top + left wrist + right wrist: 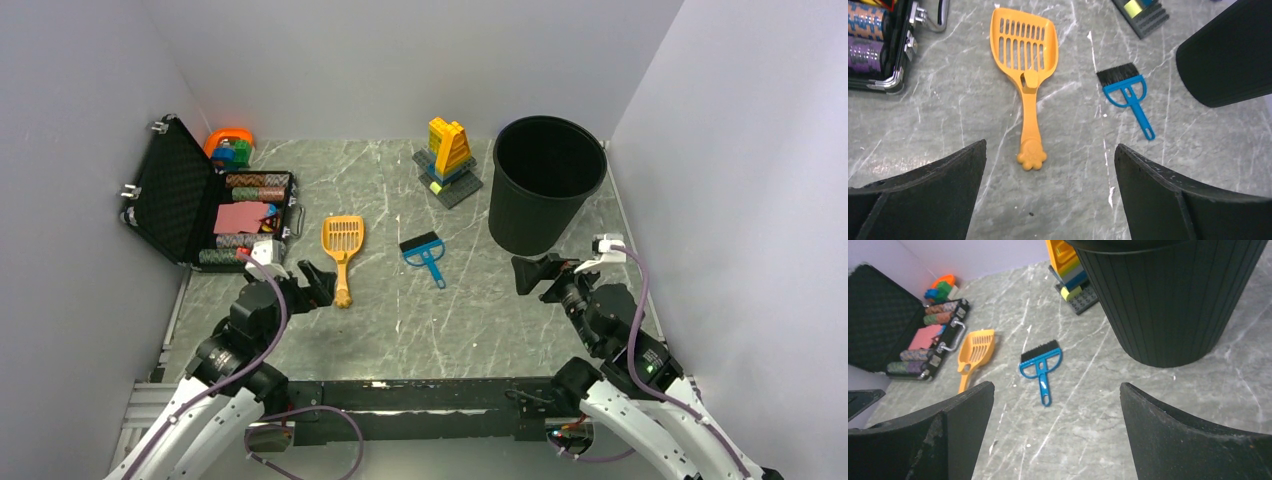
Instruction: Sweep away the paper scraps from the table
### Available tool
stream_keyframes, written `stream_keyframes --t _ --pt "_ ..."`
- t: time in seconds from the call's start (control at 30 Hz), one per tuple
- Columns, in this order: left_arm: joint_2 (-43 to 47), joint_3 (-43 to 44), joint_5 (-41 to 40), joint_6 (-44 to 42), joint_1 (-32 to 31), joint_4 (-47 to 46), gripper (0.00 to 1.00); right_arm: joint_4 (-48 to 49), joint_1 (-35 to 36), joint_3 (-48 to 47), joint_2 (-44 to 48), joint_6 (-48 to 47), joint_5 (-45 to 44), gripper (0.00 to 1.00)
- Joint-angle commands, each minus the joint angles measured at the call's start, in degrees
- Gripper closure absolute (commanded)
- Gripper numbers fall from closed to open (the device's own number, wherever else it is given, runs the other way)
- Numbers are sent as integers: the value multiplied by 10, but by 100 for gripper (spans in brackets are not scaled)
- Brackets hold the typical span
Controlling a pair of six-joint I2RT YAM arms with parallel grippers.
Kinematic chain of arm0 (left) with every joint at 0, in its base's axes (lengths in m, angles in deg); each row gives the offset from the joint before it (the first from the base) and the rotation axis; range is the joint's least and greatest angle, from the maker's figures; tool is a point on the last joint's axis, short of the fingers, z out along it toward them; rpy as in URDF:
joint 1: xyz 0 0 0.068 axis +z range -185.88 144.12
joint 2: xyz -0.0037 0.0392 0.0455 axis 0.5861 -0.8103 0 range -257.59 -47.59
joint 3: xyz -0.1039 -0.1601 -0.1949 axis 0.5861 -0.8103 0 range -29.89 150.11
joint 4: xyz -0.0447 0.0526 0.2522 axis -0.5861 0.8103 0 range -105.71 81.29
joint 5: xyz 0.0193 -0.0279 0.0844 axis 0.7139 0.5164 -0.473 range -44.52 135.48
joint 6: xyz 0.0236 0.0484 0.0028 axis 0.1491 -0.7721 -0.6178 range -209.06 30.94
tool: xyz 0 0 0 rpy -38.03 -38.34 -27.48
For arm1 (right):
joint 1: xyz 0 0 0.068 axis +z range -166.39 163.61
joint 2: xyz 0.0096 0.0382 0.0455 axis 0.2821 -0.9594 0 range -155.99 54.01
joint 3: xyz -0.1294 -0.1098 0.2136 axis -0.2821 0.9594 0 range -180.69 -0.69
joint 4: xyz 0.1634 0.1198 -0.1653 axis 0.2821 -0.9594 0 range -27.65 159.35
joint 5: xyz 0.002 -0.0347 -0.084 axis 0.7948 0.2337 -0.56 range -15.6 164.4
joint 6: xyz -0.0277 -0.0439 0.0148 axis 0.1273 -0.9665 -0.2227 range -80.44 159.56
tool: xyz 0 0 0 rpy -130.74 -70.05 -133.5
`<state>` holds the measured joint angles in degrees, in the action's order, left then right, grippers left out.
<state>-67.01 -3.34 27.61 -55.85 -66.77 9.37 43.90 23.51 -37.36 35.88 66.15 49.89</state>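
Left tool: jaws spread wide, empty, hovering just short of the orange scoop's paw-shaped handle end.
Right tool: also spread wide and empty, near the black bin.
Paper scraps: none visible on the table; whether any sit inside the bin cannot be told.
Brush: lying flat between scoop and bin, touched by neither tool.
Step in hand, as judged: tools laid down, sweeping appears finished; lift both arms straight up so neither handle gets nudged.
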Motion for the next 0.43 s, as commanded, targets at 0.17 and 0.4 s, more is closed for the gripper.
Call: stream_keyframes --t 0.17,0.4 --pt "-16 5 6 17 -1 -1 1 -23 1 10 -3 11 -27 0" --pt "-25 7 9 13 -1 -4 1 -21 1 18 3 16 -27 0"
